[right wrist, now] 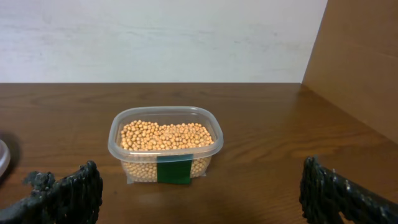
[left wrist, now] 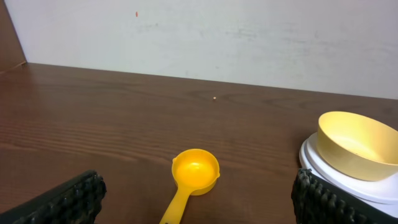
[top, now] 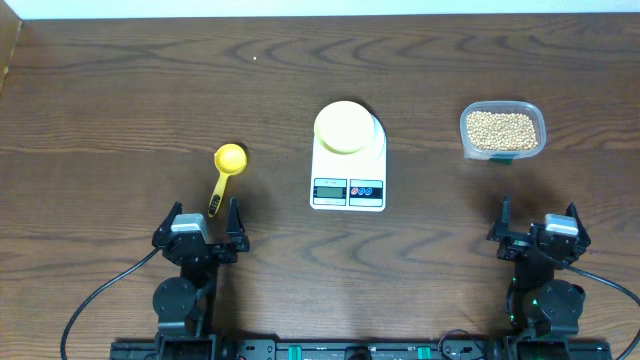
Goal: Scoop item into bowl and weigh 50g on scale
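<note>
Tan beans [top: 502, 129] fill a clear plastic tub [top: 465, 135] at the right rear; the beans [right wrist: 165, 135] and tub [right wrist: 166, 153] also show in the right wrist view. The pale yellow-green bowl [top: 343, 126] sits empty on the white scale [top: 348, 178]; the bowl [left wrist: 357, 144] also shows in the left wrist view. A yellow scoop [top: 226, 170] lies left of the scale, and it appears in the left wrist view [left wrist: 192, 177]. My left gripper [top: 198, 226] is open and empty, just in front of the scoop's handle. My right gripper [top: 538, 228] is open and empty, short of the tub.
The dark wooden table [top: 120, 110] spreads around the objects. A white wall [left wrist: 205, 37] stands behind it. A wooden side panel [right wrist: 360, 68] rises at the right edge.
</note>
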Controlling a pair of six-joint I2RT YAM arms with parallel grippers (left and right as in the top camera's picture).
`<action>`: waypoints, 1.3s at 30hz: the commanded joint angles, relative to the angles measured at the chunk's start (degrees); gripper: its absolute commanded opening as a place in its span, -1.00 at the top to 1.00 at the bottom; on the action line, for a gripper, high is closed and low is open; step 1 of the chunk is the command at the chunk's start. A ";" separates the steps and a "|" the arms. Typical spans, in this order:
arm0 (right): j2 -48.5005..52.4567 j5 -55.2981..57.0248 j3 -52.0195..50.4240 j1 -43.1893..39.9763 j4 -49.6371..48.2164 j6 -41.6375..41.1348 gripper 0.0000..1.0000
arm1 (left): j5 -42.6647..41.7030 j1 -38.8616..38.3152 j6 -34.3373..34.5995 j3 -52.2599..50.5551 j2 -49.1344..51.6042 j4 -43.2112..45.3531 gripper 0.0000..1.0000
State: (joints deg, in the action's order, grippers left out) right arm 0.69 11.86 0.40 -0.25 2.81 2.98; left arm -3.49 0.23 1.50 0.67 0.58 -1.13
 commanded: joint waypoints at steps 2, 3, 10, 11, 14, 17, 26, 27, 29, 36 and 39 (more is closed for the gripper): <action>-0.20 0.66 -0.11 0.31 0.22 0.48 -0.98 | 0.11 0.24 0.09 -0.44 0.90 -2.71 -0.95; -0.20 0.66 -0.11 0.31 0.20 0.50 -0.99 | 0.11 0.24 0.09 -0.44 0.90 -2.71 -0.95; -0.20 0.66 -0.11 0.31 0.20 0.50 -0.98 | 0.11 0.24 0.09 -0.44 0.90 -2.71 -0.95; -0.20 0.66 -0.11 0.31 0.22 0.48 -0.99 | 0.11 0.24 0.09 -0.44 0.90 -2.71 -0.95; -0.20 0.66 -0.11 0.31 0.22 0.50 -0.99 | 0.11 0.24 0.09 -0.44 0.90 -2.71 -0.95; -0.20 0.66 -0.11 0.31 0.22 0.48 -0.98 | 0.13 0.24 0.09 -0.44 0.87 -2.71 -0.95; -0.20 0.66 -0.11 0.31 0.22 0.50 -0.98 | 0.11 0.24 0.11 -0.44 0.90 -2.71 -0.95; -0.20 0.66 -0.11 0.31 0.22 0.48 -0.98 | 0.09 0.24 0.11 -0.44 0.90 -2.71 -0.95; -0.20 0.66 -0.11 0.31 0.20 0.48 -0.98 | 0.15 0.24 0.07 -0.44 0.90 -2.71 -0.95; -0.20 0.66 -0.11 0.31 0.22 0.48 -0.98 | 0.44 0.24 0.13 -0.42 0.87 -2.69 -0.95; -0.20 0.66 -0.11 0.31 0.22 0.50 -0.99 | -0.55 0.24 2.19 -0.42 0.87 -2.51 -0.95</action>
State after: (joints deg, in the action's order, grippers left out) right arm 0.69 11.88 0.40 -0.25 2.81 2.98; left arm -3.27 0.23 1.54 0.67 1.37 -1.13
